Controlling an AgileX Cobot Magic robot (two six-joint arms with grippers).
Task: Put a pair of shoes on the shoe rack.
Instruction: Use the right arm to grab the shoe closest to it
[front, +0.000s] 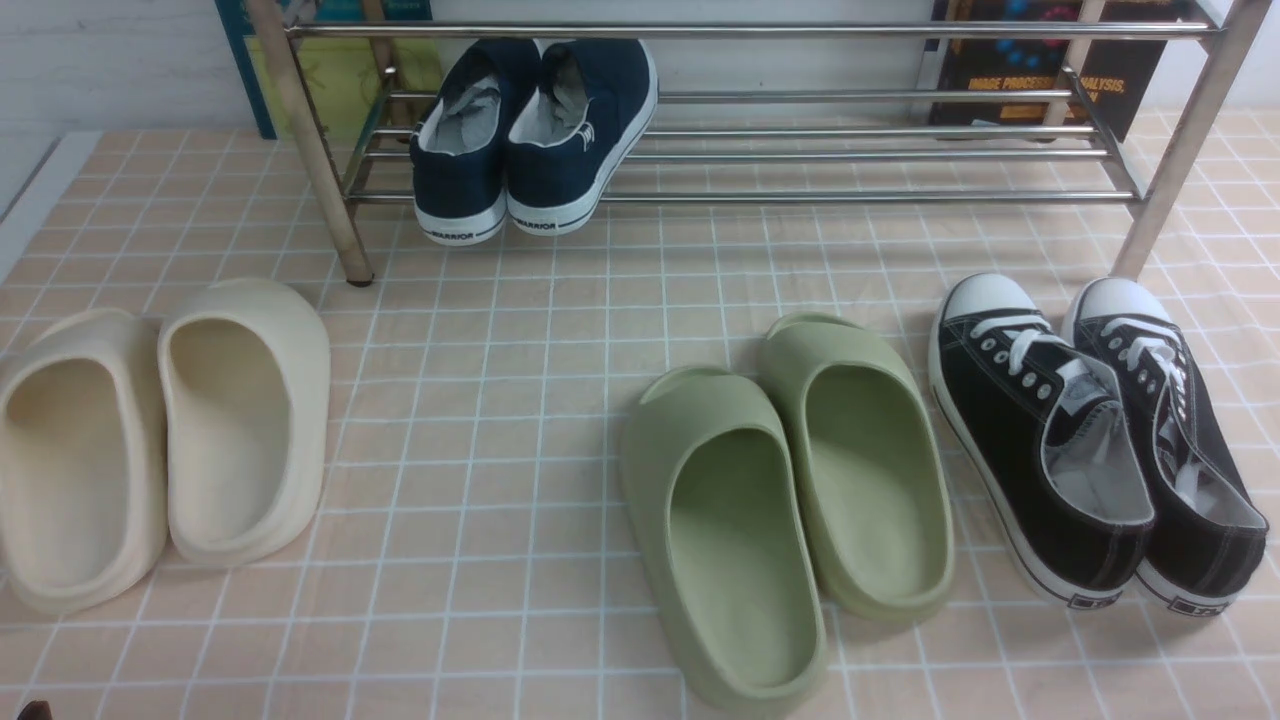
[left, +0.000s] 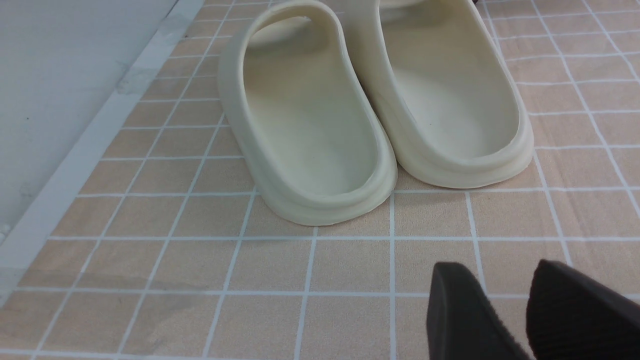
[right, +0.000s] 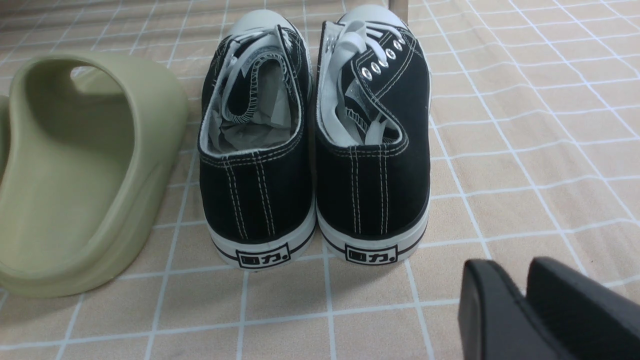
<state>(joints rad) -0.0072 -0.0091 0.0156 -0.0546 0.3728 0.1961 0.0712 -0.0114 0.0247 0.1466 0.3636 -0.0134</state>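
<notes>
The pair of black canvas sneakers stands side by side on the tiled floor at the front right, heels toward me: one shoe (front: 1040, 440) and its mate (front: 1185, 440). The right wrist view shows both heels, the left one (right: 255, 190) and the right one (right: 375, 190). The chrome shoe rack (front: 800, 197) stands at the back, and its right front leg is just beyond the sneakers' toes. My right gripper (right: 510, 263) hovers low behind the sneakers' heels, slightly open and empty. My left gripper (left: 500, 267) hovers behind the cream slides, its fingers a narrow gap apart and empty.
Navy WARRIOR slip-ons (front: 535, 130) sit on the rack's left part. Green slides (front: 790, 480) lie close to the left of the sneakers, also in the right wrist view (right: 85, 175). Cream slides (front: 160, 430) lie at the front left (left: 370, 115). Books lean behind the rack.
</notes>
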